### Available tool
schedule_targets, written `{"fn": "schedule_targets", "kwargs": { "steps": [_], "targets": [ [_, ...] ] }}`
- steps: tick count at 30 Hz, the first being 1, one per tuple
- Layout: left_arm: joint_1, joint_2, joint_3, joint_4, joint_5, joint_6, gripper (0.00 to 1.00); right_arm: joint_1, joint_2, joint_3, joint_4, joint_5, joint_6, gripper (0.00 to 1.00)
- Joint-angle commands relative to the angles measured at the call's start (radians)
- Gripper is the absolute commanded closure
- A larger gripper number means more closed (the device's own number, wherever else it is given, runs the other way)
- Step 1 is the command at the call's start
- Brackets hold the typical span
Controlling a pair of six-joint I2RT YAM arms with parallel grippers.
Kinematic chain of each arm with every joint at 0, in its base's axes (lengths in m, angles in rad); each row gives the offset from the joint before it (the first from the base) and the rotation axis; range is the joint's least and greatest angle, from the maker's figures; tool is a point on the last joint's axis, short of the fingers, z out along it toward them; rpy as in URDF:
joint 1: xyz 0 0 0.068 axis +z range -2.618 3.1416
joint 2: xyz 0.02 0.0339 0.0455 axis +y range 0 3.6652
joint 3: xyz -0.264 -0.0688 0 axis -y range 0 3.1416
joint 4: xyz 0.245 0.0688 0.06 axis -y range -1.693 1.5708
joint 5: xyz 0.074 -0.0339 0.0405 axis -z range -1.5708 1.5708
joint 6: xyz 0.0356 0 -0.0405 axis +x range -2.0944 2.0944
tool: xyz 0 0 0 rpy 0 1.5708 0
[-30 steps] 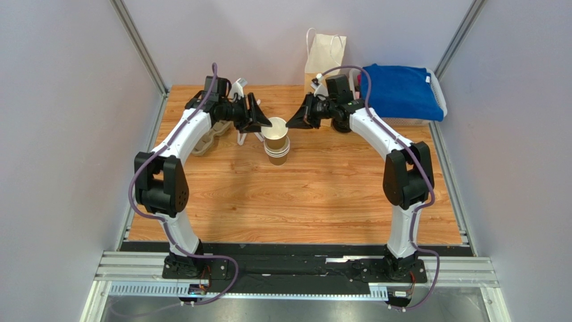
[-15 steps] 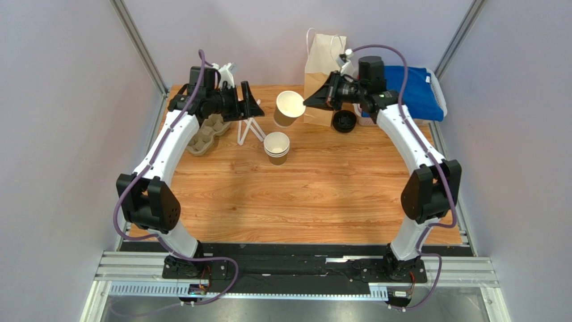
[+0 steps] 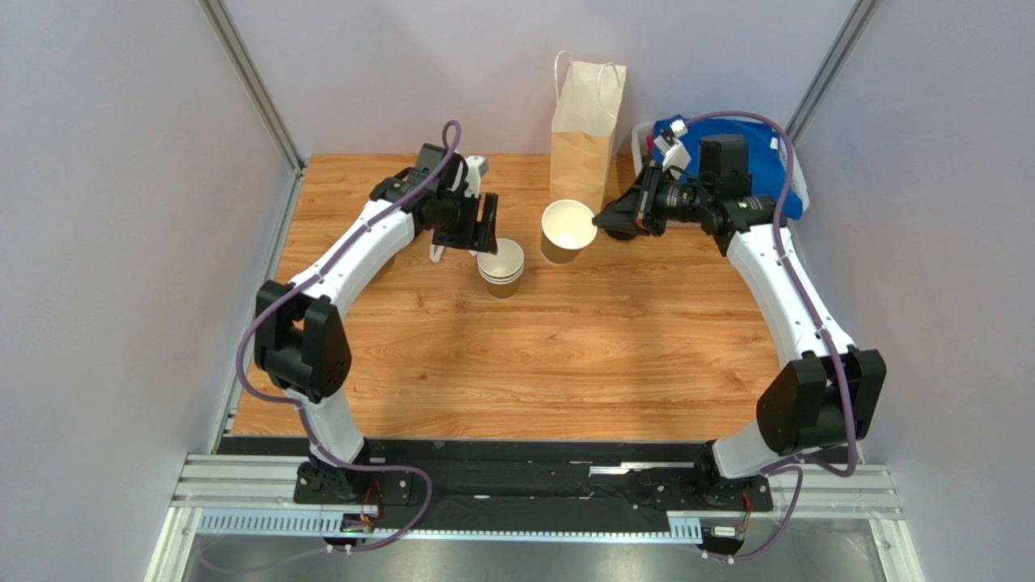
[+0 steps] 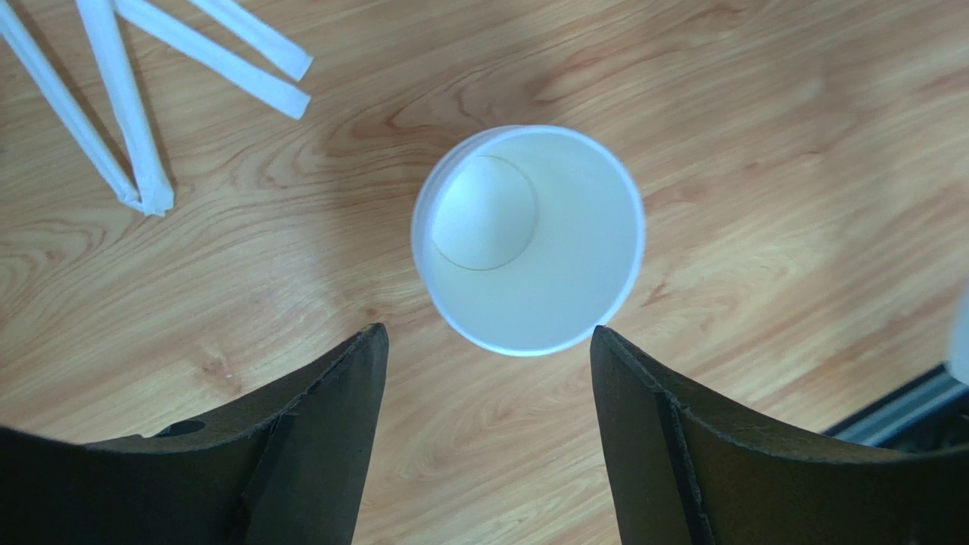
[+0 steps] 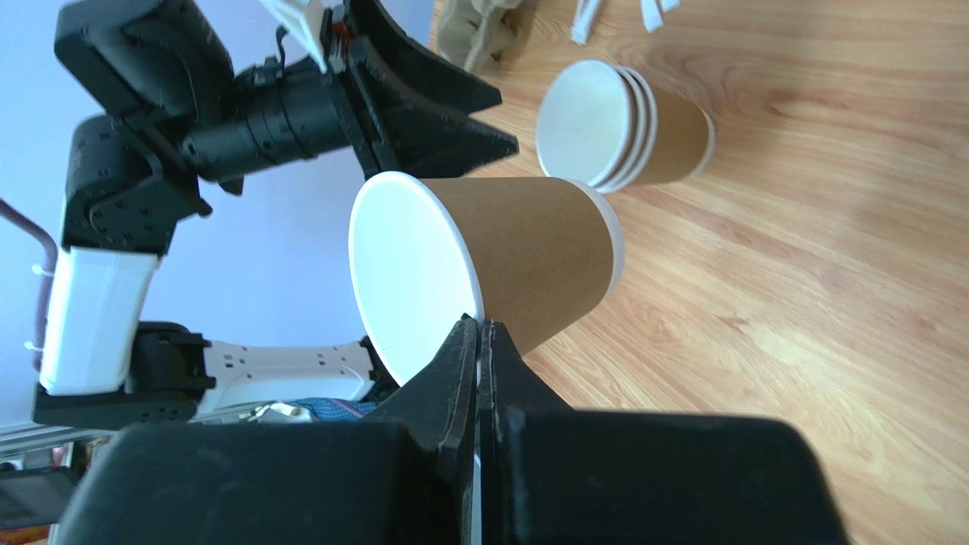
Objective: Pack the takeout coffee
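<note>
My right gripper (image 3: 598, 222) is shut on the rim of a single brown paper cup (image 3: 566, 230), cream inside, with no lid on it. It holds the cup tilted above the table, in front of the tall paper bag (image 3: 586, 133). In the right wrist view the fingertips (image 5: 478, 329) pinch the cup's (image 5: 535, 256) rim. My left gripper (image 3: 486, 224) is open and empty just above the stack of lidless cups (image 3: 501, 267). In the left wrist view its jaws (image 4: 489, 341) stand wide, near the stack (image 4: 529, 239). A black lid is partly in view.
Wrapped straws (image 4: 114, 102) lie on the wooden table left of the stack. A cardboard cup carrier (image 5: 478, 17) sits at the far left. A blue cloth (image 3: 753, 158) fills a bin at the back right, behind my right arm.
My right gripper lifted the top cup off the stack, swung it back right, then raised it in front of the bag. My left gripper drew back, then returned over the stack.
</note>
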Motion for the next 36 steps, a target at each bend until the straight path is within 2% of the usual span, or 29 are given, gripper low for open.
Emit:
{"fn": "schedule_targets", "kwargs": {
  "steps": [1, 7, 10, 11, 13, 14, 19, 21, 24, 30, 36],
  "targets": [
    [-0.021, 0.056, 0.016, -0.022, -0.087, 0.046, 0.28, -0.035, -0.096, -0.048, -0.105, 0.025, -0.134, 1.00],
    [-0.023, 0.107, 0.015, -0.013, -0.089, 0.019, 0.38, -0.078, -0.137, -0.083, -0.142, 0.028, -0.165, 1.00],
    [-0.023, 0.130, 0.039, -0.011, -0.072, 0.005, 0.52, -0.094, -0.141, -0.089, -0.147, 0.025, -0.166, 1.00],
    [-0.023, 0.138, 0.047, -0.010, -0.068, 0.002, 0.64, -0.098, -0.139, -0.091, -0.147, 0.025, -0.166, 1.00],
    [-0.021, 0.162, 0.079, -0.014, -0.045, -0.010, 0.74, -0.117, -0.136, -0.094, -0.150, 0.024, -0.166, 1.00],
    [-0.021, 0.171, 0.093, -0.024, -0.032, -0.018, 0.83, -0.124, -0.130, -0.094, -0.150, 0.016, -0.166, 1.00],
    [-0.020, 0.251, 0.244, -0.039, -0.037, -0.013, 1.00, -0.192, -0.121, -0.089, -0.165, -0.013, -0.180, 1.00],
    [-0.016, 0.301, 0.314, -0.047, -0.054, -0.003, 1.00, -0.200, -0.125, -0.089, -0.168, -0.015, -0.192, 1.00],
    [-0.001, 0.384, 0.499, -0.064, -0.094, -0.003, 1.00, -0.207, -0.130, -0.094, -0.177, -0.010, -0.206, 1.00],
    [0.034, 0.541, 0.723, -0.073, -0.160, 0.000, 1.00, -0.206, -0.134, -0.095, -0.196, 0.007, -0.237, 1.00],
    [0.051, 0.589, 0.763, -0.041, -0.201, 0.014, 1.00, -0.206, -0.141, -0.106, -0.206, 0.018, -0.252, 1.00]
  ]
}}
